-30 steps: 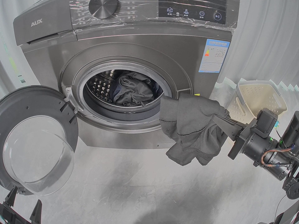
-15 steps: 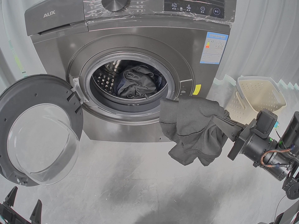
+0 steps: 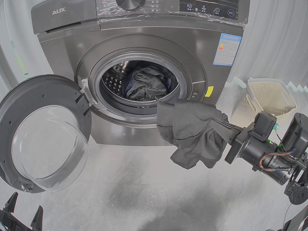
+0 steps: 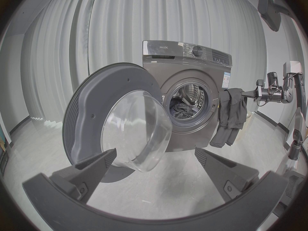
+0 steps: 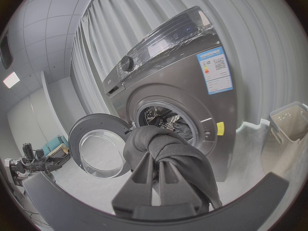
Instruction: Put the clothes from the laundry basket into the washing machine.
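The grey washing machine (image 3: 141,42) stands with its round door (image 3: 45,132) swung open to the left. Dark clothes (image 3: 146,84) lie inside the drum. My right gripper (image 3: 218,124) is shut on a dark grey garment (image 3: 187,130), which hangs just below and right of the drum opening, in front of the machine's lower panel. In the right wrist view the fingers (image 5: 144,174) pinch the bunched garment (image 5: 170,148). The cream laundry basket (image 3: 272,95) stands on the floor to the right of the machine. My left gripper (image 3: 24,214) is low at the front left, open and holding nothing.
The open door (image 4: 118,113) with its glass bowl juts out over the floor in front of my left gripper (image 4: 157,159). Grey curtains hang behind the machine. Bare grey floor (image 3: 128,190) spreads before it.
The head view has shifted, so the machine sits further right in the picture. The right gripper with the garment now stands a little closer to the drum opening. The left gripper has moved a little.
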Tool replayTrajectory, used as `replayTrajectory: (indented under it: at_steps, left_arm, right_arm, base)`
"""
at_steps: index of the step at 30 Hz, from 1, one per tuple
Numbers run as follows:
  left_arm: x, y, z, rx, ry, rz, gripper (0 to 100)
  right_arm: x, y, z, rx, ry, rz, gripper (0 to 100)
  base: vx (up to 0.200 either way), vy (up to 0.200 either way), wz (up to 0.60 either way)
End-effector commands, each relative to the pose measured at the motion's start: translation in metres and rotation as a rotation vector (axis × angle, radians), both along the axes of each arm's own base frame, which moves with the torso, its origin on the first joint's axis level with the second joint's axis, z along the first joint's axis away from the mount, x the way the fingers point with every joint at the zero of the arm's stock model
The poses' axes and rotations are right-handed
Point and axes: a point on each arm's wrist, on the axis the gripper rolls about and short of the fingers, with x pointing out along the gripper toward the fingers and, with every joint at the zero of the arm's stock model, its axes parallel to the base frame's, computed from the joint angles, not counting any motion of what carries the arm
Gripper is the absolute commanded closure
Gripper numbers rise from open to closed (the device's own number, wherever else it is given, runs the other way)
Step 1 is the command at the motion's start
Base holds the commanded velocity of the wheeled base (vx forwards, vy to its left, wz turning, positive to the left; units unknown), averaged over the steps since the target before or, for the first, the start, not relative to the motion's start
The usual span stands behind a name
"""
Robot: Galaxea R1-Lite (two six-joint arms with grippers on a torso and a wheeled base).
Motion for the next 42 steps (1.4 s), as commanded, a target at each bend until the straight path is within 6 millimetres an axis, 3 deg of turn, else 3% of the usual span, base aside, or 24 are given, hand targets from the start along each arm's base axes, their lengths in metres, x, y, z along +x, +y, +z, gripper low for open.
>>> replayTrajectory:
  at_steps: [1, 13, 17, 22, 31, 32, 33, 34, 35, 40, 42]
  left_arm:
    - [0.000, 0.000, -0.005, 0.005, -0.003, 0.000, 0]
    - [0.000, 0.000, -0.005, 0.003, -0.004, 0.002, 0]
    - [0.000, 0.000, -0.004, 0.068, -0.013, -0.012, 0]
    - [0.000, -0.001, -0.004, 0.063, -0.018, -0.029, 0]
    - [0.000, 0.000, -0.001, 0.054, -0.036, -0.002, 0]
    - [-0.006, 0.000, 0.021, 0.021, -0.145, 0.026, 0]
    - [-0.019, 0.000, 0.079, -0.021, -0.334, 0.067, 0]
    - [-0.015, -0.001, 0.105, -0.026, -0.357, 0.068, 0]
    - [-0.007, -0.001, 0.115, -0.018, -0.338, 0.051, 0]
    - [0.039, -0.009, 0.105, 0.008, -0.062, -0.442, 0]
    - [0.058, -0.012, 0.100, -0.009, 0.051, -0.527, 0]
  right_arm:
    - [0.010, 0.019, 0.001, 0.015, -0.008, 0.027, 100]
    - [0.012, 0.027, 0.002, 0.042, -0.003, 0.046, 100]
    - [0.016, 0.049, -0.015, 0.042, 0.049, 0.093, 100]
    - [0.025, 0.067, -0.020, 0.078, 0.011, 0.093, 100]
    - [0.034, 0.084, -0.002, 0.165, -0.071, 0.101, 100]
    - [0.034, 0.085, -0.001, 0.170, -0.077, 0.105, 100]
    - [0.034, 0.086, 0.000, 0.173, -0.080, 0.106, 100]
    - [0.035, 0.086, 0.000, 0.174, -0.081, 0.106, 100]
    - [0.036, 0.087, 0.000, 0.175, -0.083, 0.108, 100]
    - [0.045, 0.095, -0.004, 0.175, -0.084, 0.108, 100]
    - [0.047, 0.096, -0.002, 0.180, -0.091, 0.111, 100]
  base:
    - [0.000, 0.000, 0.00]
    - [0.000, 0.000, 0.00]
    - [0.000, 0.000, 0.00]
    - [0.000, 0.000, 0.00]
    - [0.000, 0.000, 0.00]
    - [0.000, 0.000, 0.00]
    - [0.000, 0.000, 0.00]
    - [0.000, 0.000, 0.00]
    - [0.000, 0.000, 0.00]
    - [0.000, 0.000, 0.00]
    - [0.000, 0.000, 0.00]
